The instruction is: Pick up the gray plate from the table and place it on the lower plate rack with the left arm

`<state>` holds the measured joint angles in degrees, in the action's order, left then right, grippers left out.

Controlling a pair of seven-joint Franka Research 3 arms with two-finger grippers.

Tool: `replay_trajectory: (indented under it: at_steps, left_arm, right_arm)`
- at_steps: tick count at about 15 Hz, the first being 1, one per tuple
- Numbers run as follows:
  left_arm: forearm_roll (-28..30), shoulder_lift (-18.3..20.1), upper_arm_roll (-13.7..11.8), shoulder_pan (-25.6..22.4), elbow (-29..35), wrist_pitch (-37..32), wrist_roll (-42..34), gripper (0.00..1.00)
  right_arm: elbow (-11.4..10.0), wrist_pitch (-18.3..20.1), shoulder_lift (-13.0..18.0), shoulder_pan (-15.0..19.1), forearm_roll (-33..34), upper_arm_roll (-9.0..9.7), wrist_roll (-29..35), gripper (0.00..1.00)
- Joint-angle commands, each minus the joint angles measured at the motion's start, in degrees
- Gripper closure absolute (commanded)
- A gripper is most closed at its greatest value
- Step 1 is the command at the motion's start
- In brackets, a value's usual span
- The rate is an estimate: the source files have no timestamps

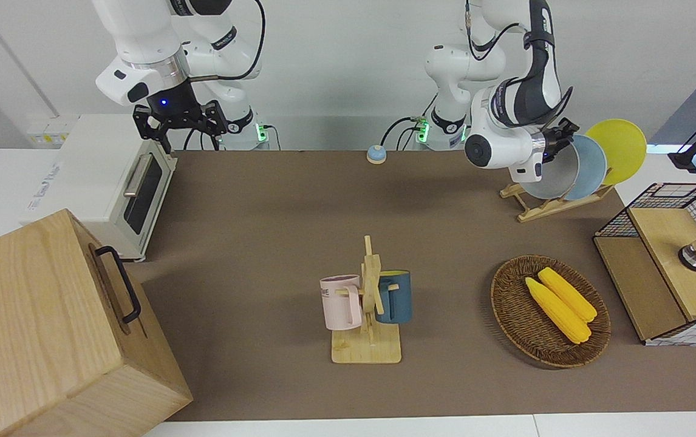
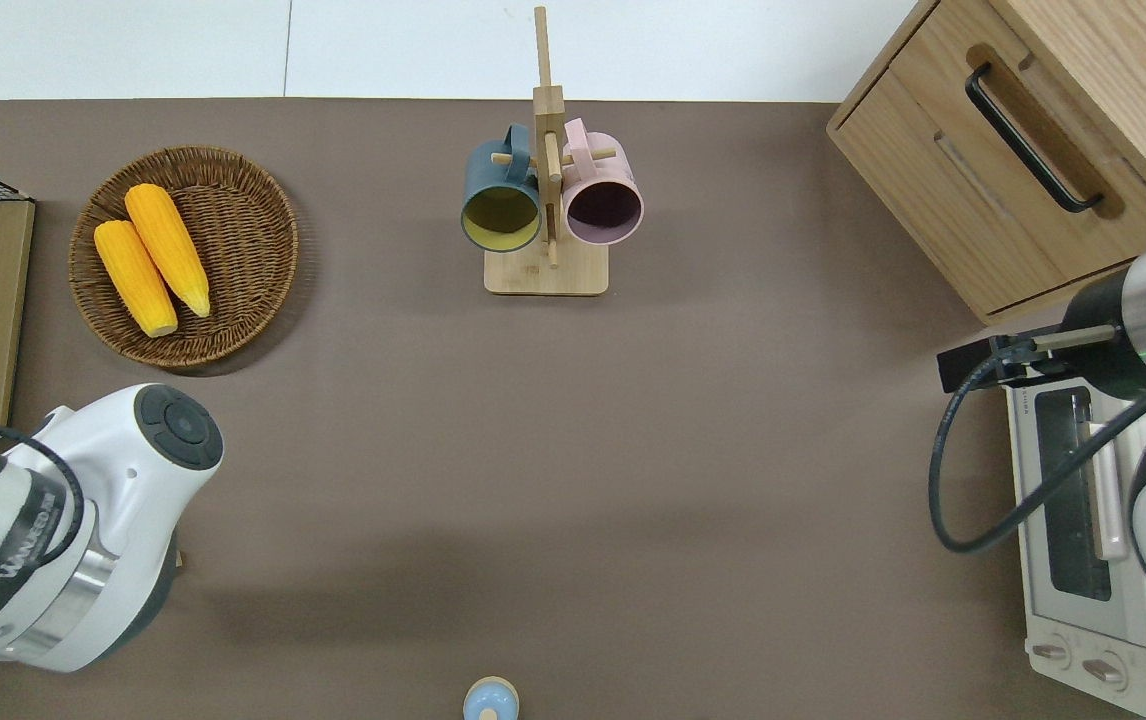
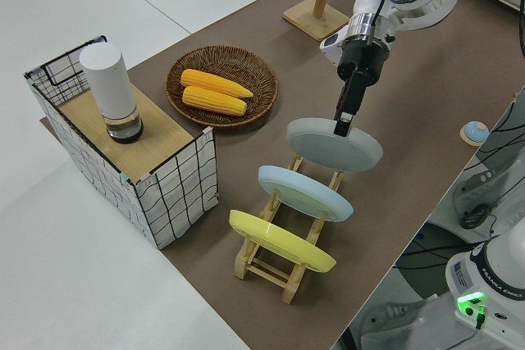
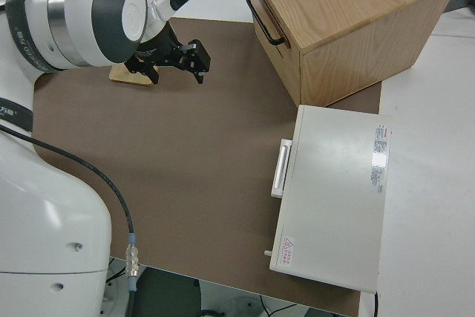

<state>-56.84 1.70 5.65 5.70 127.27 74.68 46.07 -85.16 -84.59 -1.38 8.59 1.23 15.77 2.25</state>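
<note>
Fingers (image 3: pixel 344 120) of left arm clamped on gray plate (image 3: pixel 334 144) rim, plate in lower plate rack (image 3: pixel 283 272)

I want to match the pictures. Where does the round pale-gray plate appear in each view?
Front view: the round pale-gray plate is at the slanted light-wood rack, held by the left gripper.
Overhead view: hidden under the left arm.
Left side view: nearest of three plates to the woven basket of corn.
Right side view: not in it.
Shared landmark: the basket.
</note>
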Motion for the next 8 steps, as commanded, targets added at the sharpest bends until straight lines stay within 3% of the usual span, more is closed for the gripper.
replay_trajectory:
  at_steps: [1,8]
  left_arm:
    - [-2.48,-1.52,0.24,0.97,-0.09,-2.17,3.05,1.0]
    - [-2.58,-6.18,0.24,1.94,-0.35,-2.7,8.77,1.0]
  right_arm:
    - [0.52,0.83,0.07,1.08,0.09,1.02,0.74,0.017]
    - [0.52,0.83,0.15,1.08,0.09,1.01,0.74,0.017]
